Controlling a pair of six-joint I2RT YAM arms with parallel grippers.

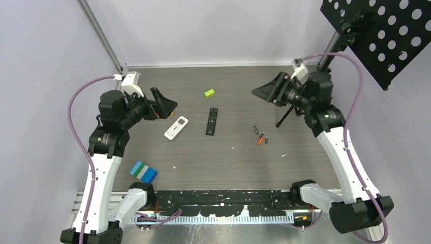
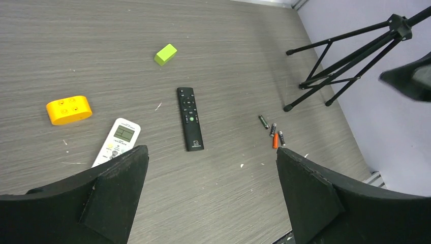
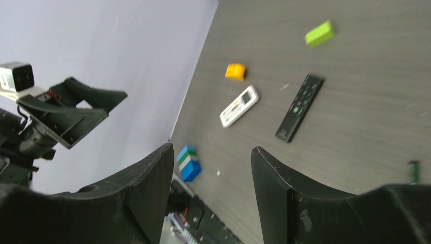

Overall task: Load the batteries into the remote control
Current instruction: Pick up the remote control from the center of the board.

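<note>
Several small batteries (image 1: 261, 136) lie in a loose cluster on the table right of centre, dark ones and one orange-red one (image 2: 275, 141). A black remote control (image 1: 212, 121) lies button side up at the middle. A white remote (image 1: 176, 127) with a display lies to its left. My left gripper (image 1: 161, 104) hangs open above the table's left side, nothing between its fingers (image 2: 211, 152). My right gripper (image 1: 267, 90) hangs open high over the back right, also empty (image 3: 212, 148). Both are well clear of the batteries and remotes.
A lime green block (image 1: 209, 93) lies at the back centre. An orange block (image 2: 68, 110) sits left of the white remote. A blue, white and green block (image 1: 143, 172) lies front left. A black tripod (image 2: 345, 61) stands back right under a perforated panel (image 1: 381, 35).
</note>
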